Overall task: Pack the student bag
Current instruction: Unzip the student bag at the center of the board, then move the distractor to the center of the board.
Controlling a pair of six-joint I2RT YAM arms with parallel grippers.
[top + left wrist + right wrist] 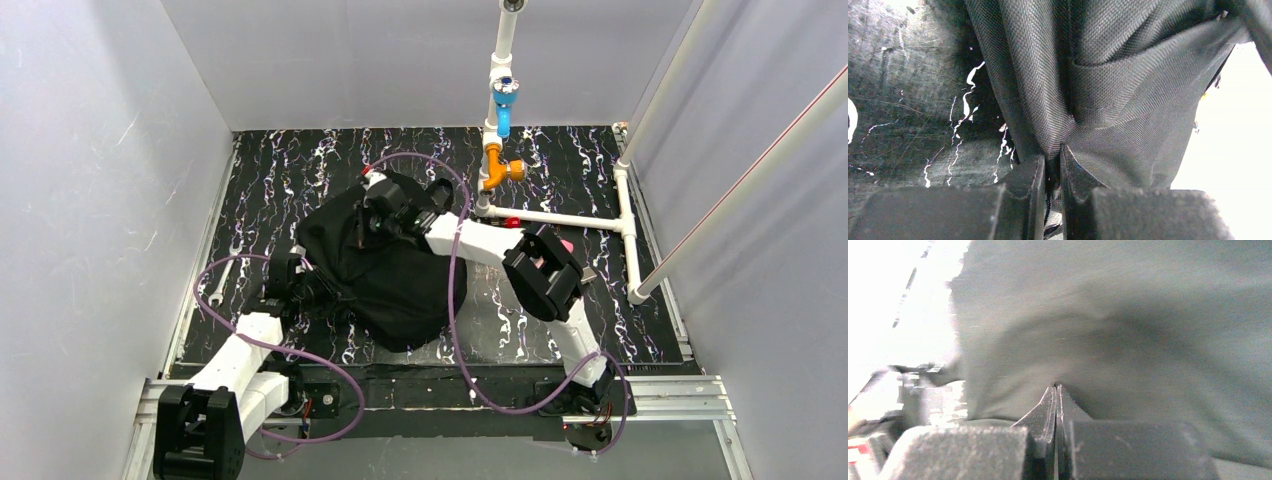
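The student bag is a large black fabric backpack lying crumpled on the marbled black mat in the middle of the top view. My left gripper is at the bag's left edge. In the left wrist view it is shut on a fold of the bag's woven fabric, which bunches between the jaws. My right gripper is over the upper middle of the bag. In the right wrist view it is shut, its tips meeting over the bag's fabric with nothing between them.
A white pipe frame with blue and orange fittings stands at the back right. A wrench lies on the mat left of the bag. A small red item sits right of the bag. Purple cables loop over the mat.
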